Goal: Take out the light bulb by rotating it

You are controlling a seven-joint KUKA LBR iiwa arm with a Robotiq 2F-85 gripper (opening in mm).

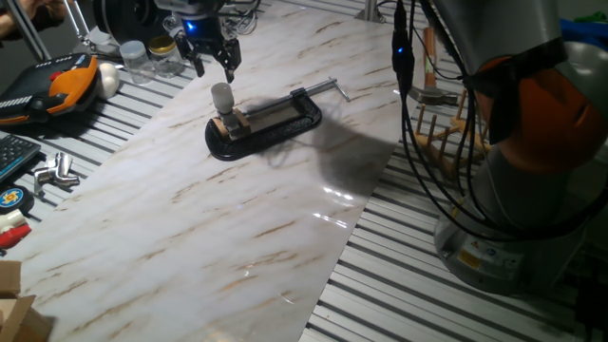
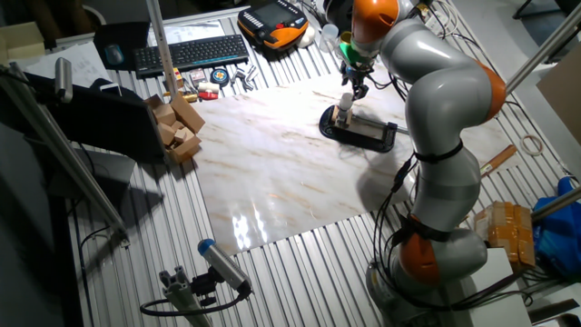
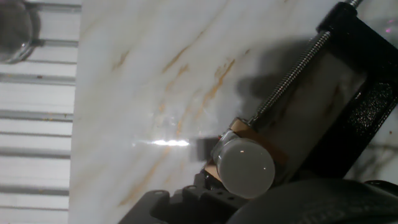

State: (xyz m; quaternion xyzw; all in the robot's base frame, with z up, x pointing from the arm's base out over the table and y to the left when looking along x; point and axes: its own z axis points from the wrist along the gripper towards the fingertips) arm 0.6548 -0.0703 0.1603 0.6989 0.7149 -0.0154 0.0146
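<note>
Hovering above the light bulb (image 1: 221,95), the gripper (image 1: 214,65) hangs with its jaws spread and nothing between them; the two dark fingers (image 1: 199,63) point down at the table, clear of the glass. The bulb stands upright, dome up, screw base down in a small tan socket block (image 1: 231,123) that is pinched in the black C-clamp (image 1: 271,123) lying flat on the marble board (image 1: 190,218). Key relation: the bulb sits below the fingertips and a little toward the clamp side in one fixed view, so the tool is near but not squarely centred; in the hand view the dome (image 3: 244,167) shows low and right of centre, not in the middle, which backs that offset. The bulb's long axis is vertical, roughly in line with the gripper's approach axis, so judging from this the next move needs a small sideways correction, then a straight drop to straddle the dome before any twist. The clamp's screw rod (image 3: 287,78) runs away from the socket along the board, well clear of the descent path. Risk guess: closing off-centre could let the smooth glass slip. The other fixed view shows the arm (image 2: 436,82) reaching over the clamp (image 2: 363,133); the open fingers can be seen there too.
</note>
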